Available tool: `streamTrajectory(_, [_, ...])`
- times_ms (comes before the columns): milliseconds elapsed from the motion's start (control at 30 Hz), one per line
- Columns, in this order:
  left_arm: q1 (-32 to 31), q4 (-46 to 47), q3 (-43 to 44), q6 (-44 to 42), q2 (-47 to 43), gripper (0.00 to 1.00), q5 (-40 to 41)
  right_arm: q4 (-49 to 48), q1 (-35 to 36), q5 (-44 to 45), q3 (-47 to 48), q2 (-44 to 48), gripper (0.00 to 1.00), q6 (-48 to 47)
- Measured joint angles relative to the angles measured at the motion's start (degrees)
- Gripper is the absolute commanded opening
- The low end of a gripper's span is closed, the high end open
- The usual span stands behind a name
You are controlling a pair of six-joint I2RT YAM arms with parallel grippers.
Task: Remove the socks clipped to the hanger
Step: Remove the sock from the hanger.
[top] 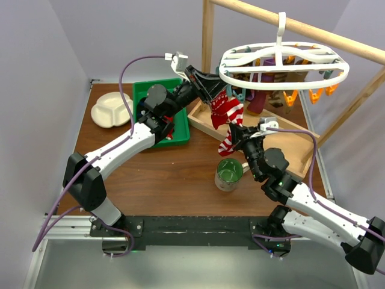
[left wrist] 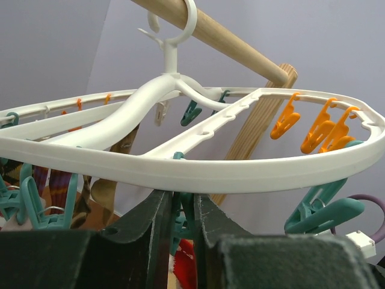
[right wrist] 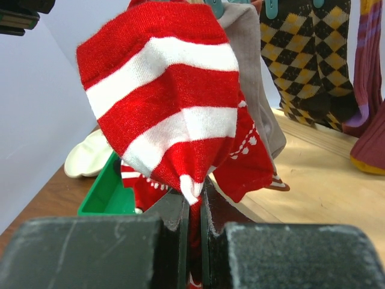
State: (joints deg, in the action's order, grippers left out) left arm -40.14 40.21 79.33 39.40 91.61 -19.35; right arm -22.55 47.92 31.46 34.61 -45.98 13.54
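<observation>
The white oval hanger [top: 281, 36] hangs by its hook from a wooden pole. A red-and-white striped sock [top: 227, 114] hangs from a teal clip on its near left rim. My left gripper [top: 213, 91] is just under the rim [left wrist: 198, 174], shut on that teal clip [left wrist: 178, 226]. My right gripper [top: 236, 133] is shut on the middle of the striped sock [right wrist: 162, 96], below the hanger. Brown-cream checkered socks [right wrist: 301, 54], a maroon sock [right wrist: 370, 66] and a grey sock [right wrist: 255, 90] hang behind it. Orange clips [left wrist: 325, 129] hang empty.
A green bin [top: 157, 90] with red fabric in it and a white divided plate [top: 111, 111] are at the back left. A wooden tray [top: 295, 147] lies under the hanger. A green mug [top: 228, 174] stands by my right arm. The wooden frame post [top: 207, 30] is behind.
</observation>
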Motion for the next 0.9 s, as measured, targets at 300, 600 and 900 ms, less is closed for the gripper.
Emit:
streamTrajectory(300, [0.0,-0.2,-0.4,-0.4,0.0,0.63,-0.6,0.8,0.0,-0.1,0.0,0.0,0.00,0.4])
streamTrajectory(600, [-0.1,-0.7,-5.3,-1.0,-3.2,0.70,-1.5,0.9,0.0,-1.1,0.0,-0.7,0.00,0.4])
streamTrajectory(900, [-0.7,-4.0,-12.3,-2.6,-11.3,0.66,0.1,0.9,0.0,-2.9,0.0,-1.6,0.00,0.6])
